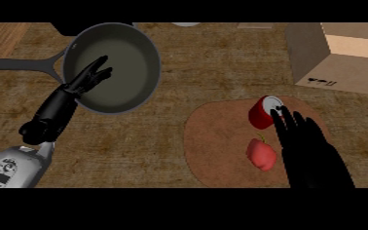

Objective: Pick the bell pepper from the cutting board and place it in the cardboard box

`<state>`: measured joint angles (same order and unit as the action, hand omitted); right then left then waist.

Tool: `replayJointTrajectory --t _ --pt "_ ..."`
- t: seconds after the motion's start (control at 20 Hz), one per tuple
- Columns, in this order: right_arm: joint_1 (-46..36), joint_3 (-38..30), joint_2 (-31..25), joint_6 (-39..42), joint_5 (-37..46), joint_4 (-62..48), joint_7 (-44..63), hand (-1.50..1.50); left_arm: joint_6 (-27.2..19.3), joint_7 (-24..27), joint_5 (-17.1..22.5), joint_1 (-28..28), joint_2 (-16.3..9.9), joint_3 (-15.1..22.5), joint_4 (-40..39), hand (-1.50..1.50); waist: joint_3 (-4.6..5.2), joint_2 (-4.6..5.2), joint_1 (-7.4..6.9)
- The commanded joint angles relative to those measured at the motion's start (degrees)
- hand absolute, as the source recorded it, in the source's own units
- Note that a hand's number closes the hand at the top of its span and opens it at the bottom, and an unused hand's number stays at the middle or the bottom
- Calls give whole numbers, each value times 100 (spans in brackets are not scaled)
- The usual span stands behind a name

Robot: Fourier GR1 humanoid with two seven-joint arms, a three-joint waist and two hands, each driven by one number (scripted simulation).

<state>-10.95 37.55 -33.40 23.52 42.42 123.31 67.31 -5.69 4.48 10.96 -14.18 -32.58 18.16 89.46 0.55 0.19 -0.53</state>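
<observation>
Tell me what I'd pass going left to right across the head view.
Left robot hand → frying pan → cutting board → bell pepper → right robot hand → cardboard box.

You see a red pepper [262, 155] with a small green stem on a reddish-brown board [215, 141]. Next to it is a red can [264, 111] with a white top. The box [327, 53] is tan. The pan [115, 68] is dark grey. Both hands [305, 136] are black, and the counter [208, 63] is brown and speckled.
</observation>
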Motion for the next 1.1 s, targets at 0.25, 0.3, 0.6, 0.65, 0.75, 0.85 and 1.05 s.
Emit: replayJointTrajectory --t 0.25,0.3,0.6,0.65,0.75,0.85,1.05 --pt "-348 274 1390 1023 464 -854 1779 -150 165 -45 31 -108 -20 -87 -48 0 -19 -40 11" --pt "-448 193 1331 1115 575 -951 1779 -150 110 127 -62 90 46 5 -12 0 -18 -43 -27" --pt "-771 198 2237 1326 1240 -1606 1780 -150 92 339 -176 -41 194 -55 -436 0 -21 -10 35" --pt "-538 152 2165 1368 1266 -1542 1685 -150 308 224 36 78 -102 -265 -166 0 -36 -44 4" --pt "-679 36 2334 1623 1396 -1774 1626 -150 88 329 -139 49 171 -154 -361 0 -31 -28 42" --pt "-754 -79 2623 1803 1516 -1845 1639 -150 287 116 1 -76 -1 -267 -206 0 -38 -46 33" --pt "-615 -336 2776 1955 1926 -2084 1450 -150 129 300 -172 82 202 -194 -424 0 -37 -29 81"
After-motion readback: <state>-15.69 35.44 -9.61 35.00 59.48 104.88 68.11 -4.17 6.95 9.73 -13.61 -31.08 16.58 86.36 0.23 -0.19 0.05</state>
